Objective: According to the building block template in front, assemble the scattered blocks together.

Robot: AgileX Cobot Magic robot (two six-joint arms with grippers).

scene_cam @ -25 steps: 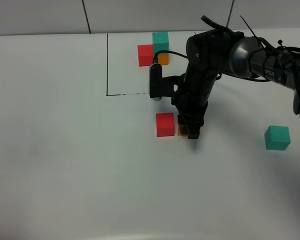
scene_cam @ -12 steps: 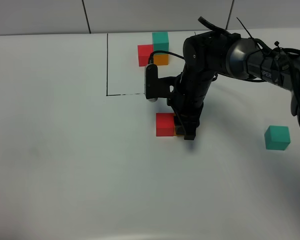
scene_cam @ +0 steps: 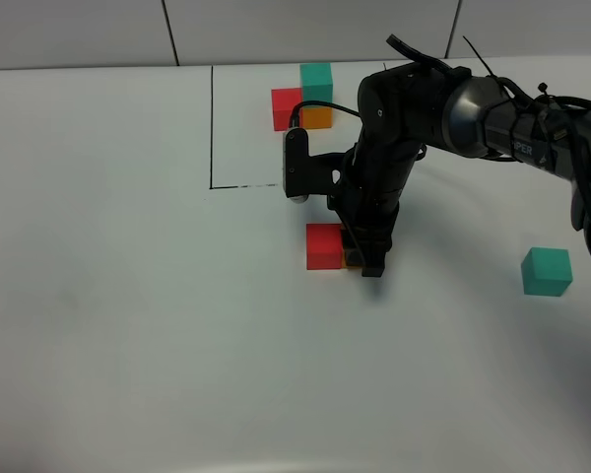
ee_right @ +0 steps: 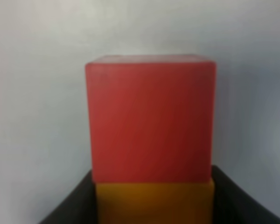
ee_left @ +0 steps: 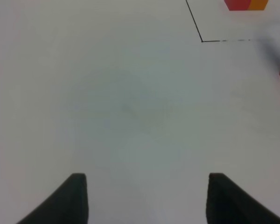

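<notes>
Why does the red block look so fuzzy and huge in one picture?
Right wrist view: the red block and orange block sit close to the lens, so their edges blur. Exterior high view: everything is sharp, with a soft shadow under the right end effector. Left wrist view: the left end effector tips are dark and soft.

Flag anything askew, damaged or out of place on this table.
Nothing stands out. The orange block sits squarely against the red block, between the fingers of the right gripper. The teal block lies apart on the right, simply not yet placed.
</notes>
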